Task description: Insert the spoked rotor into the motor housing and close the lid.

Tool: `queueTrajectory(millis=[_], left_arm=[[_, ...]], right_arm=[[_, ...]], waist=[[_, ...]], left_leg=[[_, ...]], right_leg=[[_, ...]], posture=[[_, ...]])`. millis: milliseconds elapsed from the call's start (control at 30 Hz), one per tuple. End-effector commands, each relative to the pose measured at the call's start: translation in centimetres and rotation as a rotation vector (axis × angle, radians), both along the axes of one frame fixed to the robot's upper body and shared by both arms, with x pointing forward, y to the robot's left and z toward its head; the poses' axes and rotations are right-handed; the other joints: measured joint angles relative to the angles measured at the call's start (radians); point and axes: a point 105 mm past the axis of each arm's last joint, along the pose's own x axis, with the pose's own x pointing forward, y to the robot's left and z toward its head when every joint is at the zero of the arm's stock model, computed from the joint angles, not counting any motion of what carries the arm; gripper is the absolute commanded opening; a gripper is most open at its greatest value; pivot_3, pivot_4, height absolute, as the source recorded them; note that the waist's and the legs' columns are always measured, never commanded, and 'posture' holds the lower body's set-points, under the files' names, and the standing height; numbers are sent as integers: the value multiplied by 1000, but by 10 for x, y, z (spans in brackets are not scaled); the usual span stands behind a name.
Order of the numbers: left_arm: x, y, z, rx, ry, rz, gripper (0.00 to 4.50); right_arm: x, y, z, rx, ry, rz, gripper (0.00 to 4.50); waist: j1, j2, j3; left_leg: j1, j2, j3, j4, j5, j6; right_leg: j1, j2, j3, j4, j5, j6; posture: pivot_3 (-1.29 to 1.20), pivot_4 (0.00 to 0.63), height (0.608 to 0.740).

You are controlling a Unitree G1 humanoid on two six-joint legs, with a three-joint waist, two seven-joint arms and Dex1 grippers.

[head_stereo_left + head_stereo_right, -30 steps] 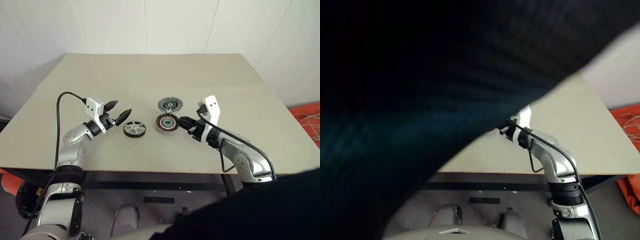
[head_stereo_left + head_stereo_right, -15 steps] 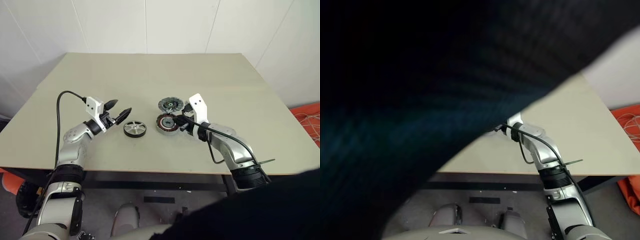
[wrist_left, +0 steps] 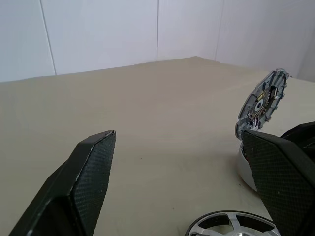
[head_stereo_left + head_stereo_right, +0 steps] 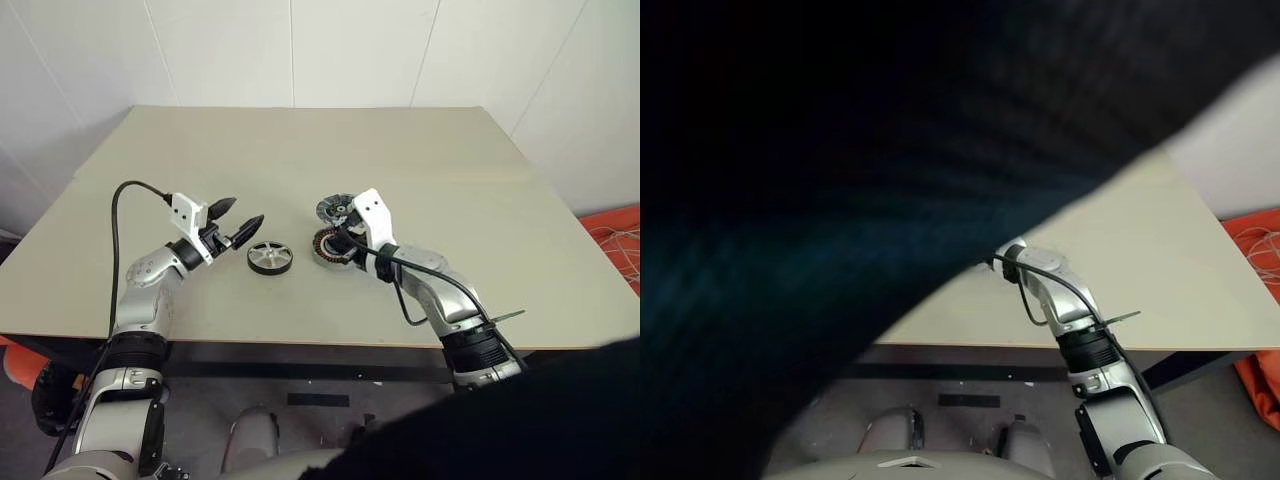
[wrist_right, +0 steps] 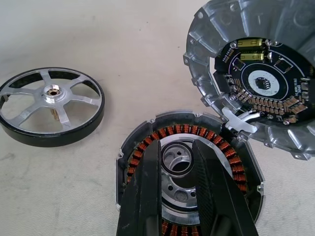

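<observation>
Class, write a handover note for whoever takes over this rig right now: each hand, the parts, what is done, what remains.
Left hand: open, holding nothing, beside the spoked rotor.
Right hand: fingers nearly shut, gripping nothing, poised over the motor housing hub.
Lid: raised open at the housing's far edge, circuit side showing.
Rotor lies flat on the table, apart from the housing.
Done: nothing inserted.
Left: insert rotor, close lid.

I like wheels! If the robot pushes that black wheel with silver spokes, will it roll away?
Probably not: the spoked rotor lies flat on the table, so it would likely slide. It looks stiff, like metal. Tipped onto its round rim, it might roll.
</observation>
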Motion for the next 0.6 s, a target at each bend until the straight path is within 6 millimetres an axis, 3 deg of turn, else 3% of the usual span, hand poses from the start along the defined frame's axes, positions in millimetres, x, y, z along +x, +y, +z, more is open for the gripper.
queueTrajectory(millis=[33,600], left_arm=[[0,0,13,6,-48,2,4309],[2,3,15,9,-49,11,4309]], right_arm=[[7,0,10,-5,-51,-8,616],[14,-5,7,-15,-48,-48,616]], waist=[[0,0,0],[0,0,0]], left_leg=[[0,0,0,0,0,0],[0,0,0,0,0,0]], right_leg=[[0,0,0,0,0,0],[0,0,0,0,0,0]], posture=[[0,0,740],[0,0,740]])
